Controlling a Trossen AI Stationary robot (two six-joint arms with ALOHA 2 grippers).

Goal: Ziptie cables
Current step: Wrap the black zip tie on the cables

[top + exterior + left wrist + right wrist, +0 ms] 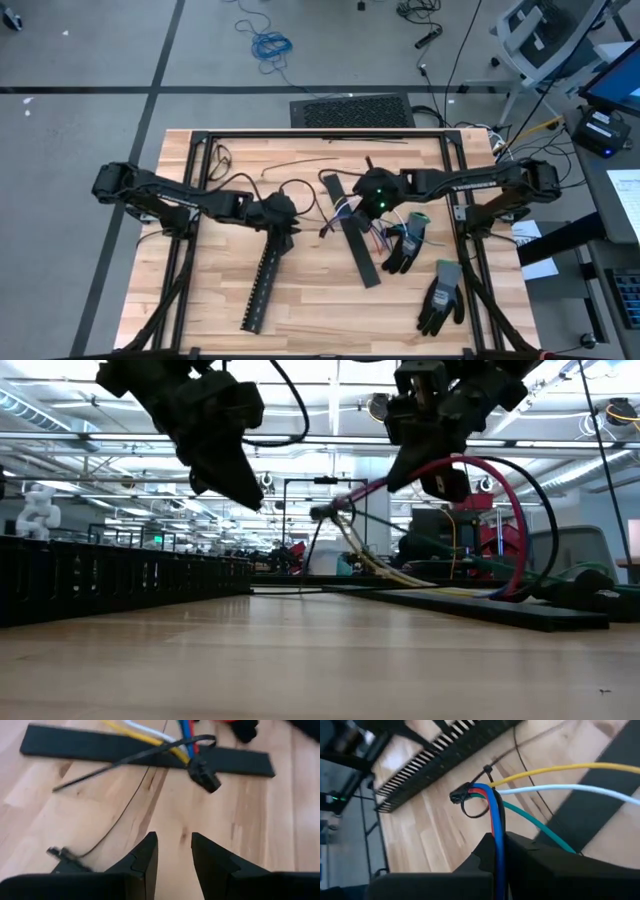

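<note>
The cables (495, 815), blue, red, green, white and yellow, are gathered at one end inside a black zip tie loop (474, 806). My right gripper (495, 842) is shut on them just behind that loop, above the flat black strip (357, 245). The zip tie's head (204, 774) and long tail (100, 770) show in the left wrist view. My left gripper (174, 842) hangs open above the bare wood to the left of the bundle, near the far end of the slotted strip (263, 285), with nothing between its fingers. My right gripper pinches the blue and red wires (496, 831) between its two fingers, a little behind the tied end. The fingers slant down from the table's right. The tied end (322, 512) sticks out past the fingertips, lifted clear, and the other wires arc down (515, 560) onto the table.
Two dark work gloves (405, 245) (440, 295) lie to the right of the flat strip. A thin dark strand with a small head (62, 852) lies on the wood below my left gripper. Other loose strands (300, 160) lie near the far edge.
</note>
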